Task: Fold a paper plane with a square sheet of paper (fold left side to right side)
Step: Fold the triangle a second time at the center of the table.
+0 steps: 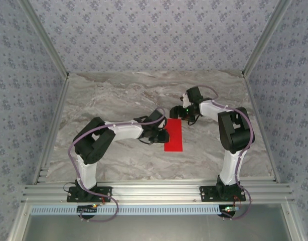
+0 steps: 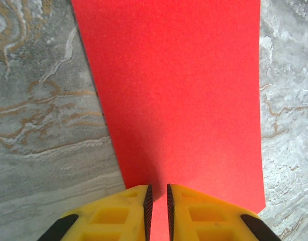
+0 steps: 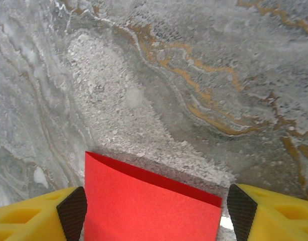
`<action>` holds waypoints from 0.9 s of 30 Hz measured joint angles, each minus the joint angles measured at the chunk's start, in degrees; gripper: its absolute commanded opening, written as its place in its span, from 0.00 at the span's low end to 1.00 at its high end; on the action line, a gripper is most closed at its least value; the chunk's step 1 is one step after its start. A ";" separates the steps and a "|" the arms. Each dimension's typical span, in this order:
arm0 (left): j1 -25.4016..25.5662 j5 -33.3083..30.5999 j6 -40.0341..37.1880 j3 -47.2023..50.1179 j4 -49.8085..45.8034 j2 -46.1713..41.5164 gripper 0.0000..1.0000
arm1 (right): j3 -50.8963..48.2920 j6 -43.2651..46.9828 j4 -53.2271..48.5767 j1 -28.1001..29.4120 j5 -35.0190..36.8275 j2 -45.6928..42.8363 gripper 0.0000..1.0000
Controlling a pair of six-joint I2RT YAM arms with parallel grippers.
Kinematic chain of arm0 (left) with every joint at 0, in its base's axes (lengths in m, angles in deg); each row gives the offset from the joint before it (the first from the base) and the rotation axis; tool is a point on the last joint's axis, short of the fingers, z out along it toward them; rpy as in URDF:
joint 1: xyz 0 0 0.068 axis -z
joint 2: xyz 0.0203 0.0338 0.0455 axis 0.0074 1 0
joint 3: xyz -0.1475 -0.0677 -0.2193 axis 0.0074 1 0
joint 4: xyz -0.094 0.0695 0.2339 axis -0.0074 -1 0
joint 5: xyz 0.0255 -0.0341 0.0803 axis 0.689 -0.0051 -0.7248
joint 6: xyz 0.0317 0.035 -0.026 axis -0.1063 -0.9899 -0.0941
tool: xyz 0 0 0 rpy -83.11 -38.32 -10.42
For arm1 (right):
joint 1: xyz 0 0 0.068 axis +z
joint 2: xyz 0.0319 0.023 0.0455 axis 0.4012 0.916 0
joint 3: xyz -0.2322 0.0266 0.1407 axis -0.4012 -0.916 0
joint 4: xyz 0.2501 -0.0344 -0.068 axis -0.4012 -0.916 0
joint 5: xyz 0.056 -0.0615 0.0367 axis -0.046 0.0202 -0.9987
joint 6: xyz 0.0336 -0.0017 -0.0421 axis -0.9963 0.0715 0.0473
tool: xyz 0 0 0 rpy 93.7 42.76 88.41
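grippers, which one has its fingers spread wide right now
The right gripper: its fingers stand wide apart, one on each side of the paper's end. The left gripper has its fingers almost together, with only a slim gap, over the paper.

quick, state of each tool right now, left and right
left tool: shut to a slit at the edge of the red paper; whether it pinches it cannot be told.
right tool: open, fingers either side of the paper, not gripping.
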 measured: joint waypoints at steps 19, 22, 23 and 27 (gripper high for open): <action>0.04 -1.95 -2.16 0.39 -0.59 -4.20 0.40 | -6.99 -0.28 1.49 -0.46 -5.40 -4.66 0.67; -0.09 -2.89 -2.82 2.05 -0.50 -8.11 0.43 | -8.55 -1.11 2.73 -0.66 -7.41 -5.70 0.65; -0.17 -3.32 -3.04 2.97 -0.35 -9.66 0.44 | -9.22 -1.49 3.15 -0.66 -8.09 -6.21 0.64; -0.31 -4.57 -4.98 7.56 1.60 -15.34 0.50 | -10.69 -2.40 3.58 -0.66 -9.92 -8.00 0.58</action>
